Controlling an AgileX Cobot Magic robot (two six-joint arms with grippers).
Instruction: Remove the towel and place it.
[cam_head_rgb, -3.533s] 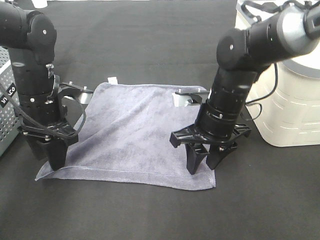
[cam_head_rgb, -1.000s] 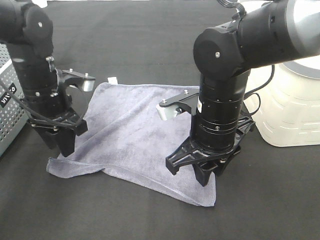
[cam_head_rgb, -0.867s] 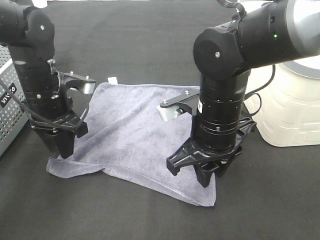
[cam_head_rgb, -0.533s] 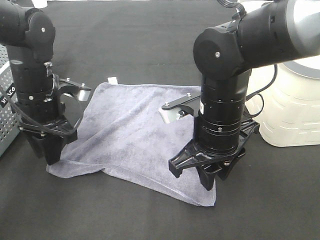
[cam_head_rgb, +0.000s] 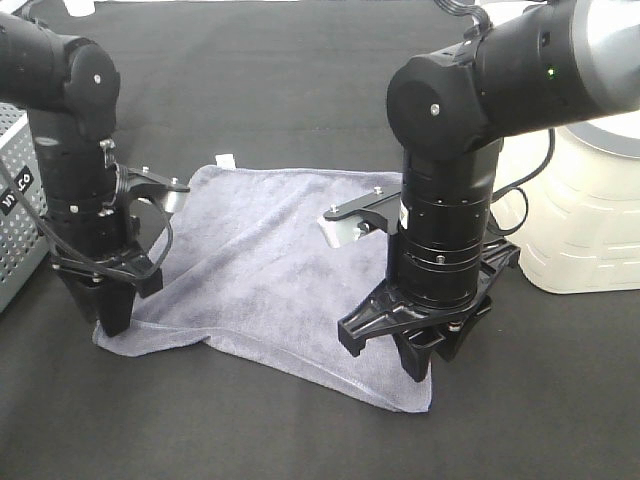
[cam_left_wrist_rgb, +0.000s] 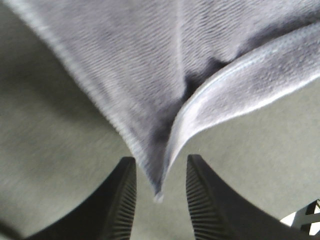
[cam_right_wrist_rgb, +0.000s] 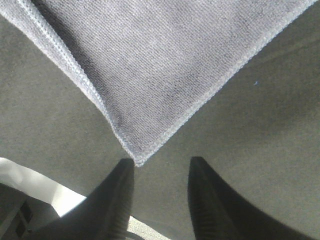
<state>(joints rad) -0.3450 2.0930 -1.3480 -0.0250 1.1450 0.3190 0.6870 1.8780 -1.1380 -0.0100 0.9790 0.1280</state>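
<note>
The grey-blue towel (cam_head_rgb: 270, 260) lies spread on the black table, its front edge rumpled and its small white tag (cam_head_rgb: 226, 159) at the far left corner. My left gripper (cam_head_rgb: 110, 322) points down at the towel's front left corner. In the left wrist view the gripper (cam_left_wrist_rgb: 160, 159) is open, and the folded corner of the towel (cam_left_wrist_rgb: 150, 60) lies between the fingers. My right gripper (cam_head_rgb: 425, 362) stands over the front right corner. In the right wrist view the gripper (cam_right_wrist_rgb: 162, 161) is open, and the flat corner of the towel (cam_right_wrist_rgb: 165, 65) ends just at the fingertips.
A white ribbed container (cam_head_rgb: 590, 220) stands at the right, close to my right arm. A grey perforated basket (cam_head_rgb: 12, 225) stands at the left edge, beside my left arm. The table is covered in black cloth (cam_head_rgb: 300, 90).
Since the earliest frame the towel's front edge has bunched inward and both grippers have shifted with the corners. In the last second the left gripper turned and settled lower; the right arm barely moved.
</note>
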